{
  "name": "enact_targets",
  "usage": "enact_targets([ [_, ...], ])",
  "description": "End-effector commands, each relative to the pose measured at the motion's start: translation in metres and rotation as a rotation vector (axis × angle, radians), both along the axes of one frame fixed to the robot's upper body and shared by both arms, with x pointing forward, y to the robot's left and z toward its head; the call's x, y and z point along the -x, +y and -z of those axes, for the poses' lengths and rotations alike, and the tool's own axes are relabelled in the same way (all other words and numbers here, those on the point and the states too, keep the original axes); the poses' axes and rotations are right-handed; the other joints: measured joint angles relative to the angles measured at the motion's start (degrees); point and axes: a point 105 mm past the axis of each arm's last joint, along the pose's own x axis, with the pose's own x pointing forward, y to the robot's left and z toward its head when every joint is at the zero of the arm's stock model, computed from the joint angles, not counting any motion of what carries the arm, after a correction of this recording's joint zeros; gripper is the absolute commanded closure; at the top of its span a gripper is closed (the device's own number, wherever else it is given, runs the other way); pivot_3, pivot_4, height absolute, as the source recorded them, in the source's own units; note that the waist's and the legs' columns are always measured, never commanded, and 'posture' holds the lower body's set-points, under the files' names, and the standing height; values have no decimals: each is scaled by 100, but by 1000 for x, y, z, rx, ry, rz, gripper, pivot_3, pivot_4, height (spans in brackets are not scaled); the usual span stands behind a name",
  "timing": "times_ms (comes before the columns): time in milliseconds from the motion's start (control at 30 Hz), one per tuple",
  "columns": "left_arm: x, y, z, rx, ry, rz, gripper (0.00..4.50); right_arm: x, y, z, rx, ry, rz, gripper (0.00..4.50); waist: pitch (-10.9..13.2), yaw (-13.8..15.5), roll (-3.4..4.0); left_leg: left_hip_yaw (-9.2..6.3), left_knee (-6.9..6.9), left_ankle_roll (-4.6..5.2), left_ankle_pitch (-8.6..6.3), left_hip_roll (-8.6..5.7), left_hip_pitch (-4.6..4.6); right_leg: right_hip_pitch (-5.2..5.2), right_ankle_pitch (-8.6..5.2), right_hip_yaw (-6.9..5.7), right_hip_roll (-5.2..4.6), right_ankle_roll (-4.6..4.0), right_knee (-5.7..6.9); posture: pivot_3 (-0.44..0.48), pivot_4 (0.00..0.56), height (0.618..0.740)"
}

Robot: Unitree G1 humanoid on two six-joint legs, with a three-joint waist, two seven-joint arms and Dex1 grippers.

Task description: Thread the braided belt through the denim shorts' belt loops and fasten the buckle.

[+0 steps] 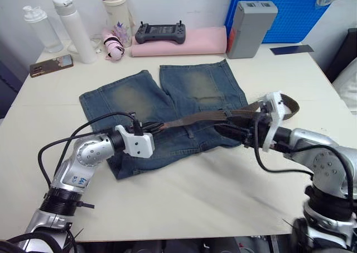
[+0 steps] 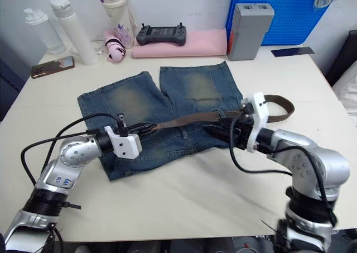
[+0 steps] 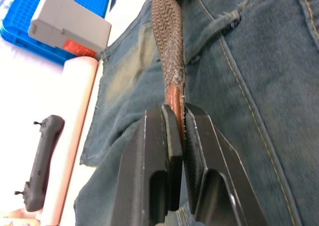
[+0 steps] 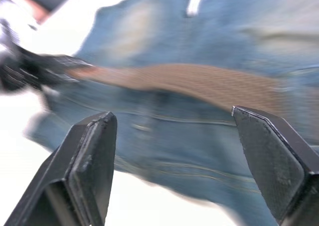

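The braided belt (image 2: 192, 119) is lying left to right across the waistband of the denim shorts (image 2: 167, 105), which are spread flat on the white table (image 2: 184, 191) with their legs pointing far. My left gripper (image 3: 175, 131) is pinching the belt's brown leather tip (image 3: 173, 95) tight between both fingers. My right gripper (image 4: 174, 151) is hovering wide open over the belt, gripping nothing. The belt's right end is looping behind my right wrist, so I cannot make out the buckle.
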Motion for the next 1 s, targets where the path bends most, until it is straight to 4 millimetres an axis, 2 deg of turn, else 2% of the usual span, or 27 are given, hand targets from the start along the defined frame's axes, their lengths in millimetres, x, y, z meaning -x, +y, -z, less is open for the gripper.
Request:
enact_targets([
  [33,8,-14,-16,3,-115,48,4500,3,26,4,-202,137,-62,442,0,-8,-1,0,0,0,0,0,0,-3,-1,0,0,-1,4,0,150,739],
  [133,9,-17,-16,-8,-139,57,4500,-3,43,14,-353,248,-30,442,0,-6,1,-1,0,-2,-1,-6,0,-7,-1,1,-5,-1,16,0,150,739],
  [267,10,-18,-15,-6,-142,58,4500,-15,51,24,-487,380,64,442,2,0,5,-4,1,-3,-2,-12,0,-10,-1,2,-10,-1,24,0,150,739],
  [467,11,-16,-15,-15,-143,51,4500,-30,47,22,-611,458,172,442,3,-115,8,4,-6,-5,-1,-10,-1,-18,-2,3,-10,-4,25,0,150,739],
  [667,11,-16,-14,-21,-140,52,4500,-32,50,16,-641,478,185,442,6,-259,12,12,-23,-6,0,-5,5,-23,-4,2,-7,-7,26,0,150,739],
  [767,11,-16,-13,-26,-137,53,4500,-31,53,12,-659,493,179,1179,6,-283,14,12,-24,-6,0,-3,6,-23,-4,2,-7,-7,25,0,150,739],
  [833,11,-16,-12,-30,-134,54,4500,-31,56,10,-671,506,175,2052,6,-280,14,12,-26,-6,0,-2,7,-24,-4,1,-7,-8,25,0,150,739],
  [967,11,-16,-11,-34,-133,51,4500,-30,59,8,-687,529,178,4117,7,-269,14,9,-25,-6,0,-3,6,-23,-4,1,-9,-8,25,0,150,739],
  [1000,11,-15,-11,-36,-133,49,4500,-30,59,8,-693,534,183,4400,7,-269,14,9,-26,-5,0,-3,6,-23,-4,1,-9,-8,25,0,150,739],
])
